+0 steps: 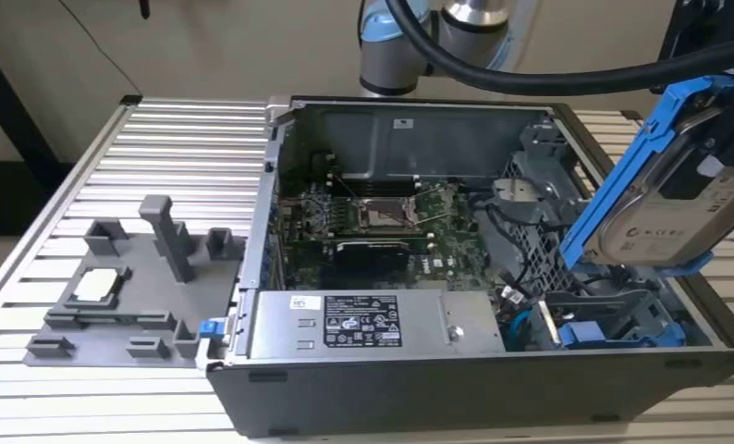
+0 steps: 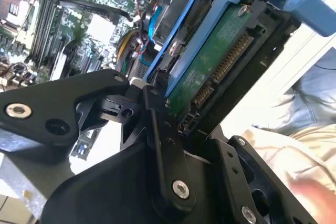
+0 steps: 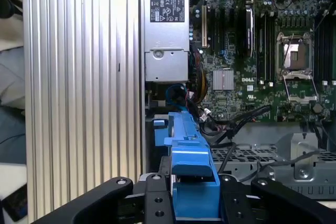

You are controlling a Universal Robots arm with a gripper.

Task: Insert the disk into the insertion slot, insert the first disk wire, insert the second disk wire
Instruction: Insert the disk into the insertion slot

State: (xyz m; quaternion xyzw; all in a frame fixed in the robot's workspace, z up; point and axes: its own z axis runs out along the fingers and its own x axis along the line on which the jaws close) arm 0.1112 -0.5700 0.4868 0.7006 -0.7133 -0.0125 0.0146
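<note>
- Okay, closest in: gripper (image 3: 194,198) clamped on the disk (image 3: 186,150), black fingers (image 3: 157,203) snug against both sides of its blue carrier in the first wrist view.
- Same grab in the second wrist view, with the drive's green circuit board (image 2: 210,61) and connector row facing the camera.
- From the exterior view: disk (image 1: 669,208) up in the air, tilted steeply, pale label side out, over the exterior view's right end of the open computer case (image 1: 466,398).
- Lower end of the carrier just above the grey drive cage (image 1: 533,245) with its perforated wall. Not in the insertion slot (image 1: 607,305) yet; touching the cage or not, can't tell.
- Look-alike blue carrier (image 1: 589,333) low in the cage, right under the held one.
- Further along inside the case: motherboard (image 1: 367,217) with its CPU socket (image 1: 388,215), plus the silver power supply box (image 1: 355,324) along the case's front wall.
- Out past the case, on the exterior view's left: grey fixture tray (image 1: 120,287) on the slatted aluminium table (image 1: 157,148), right up beside the case.
- Way at the back: robot arm (image 1: 398,46) and a thick black cable hose (image 1: 528,79) sweeping across toward the gripper.
</note>
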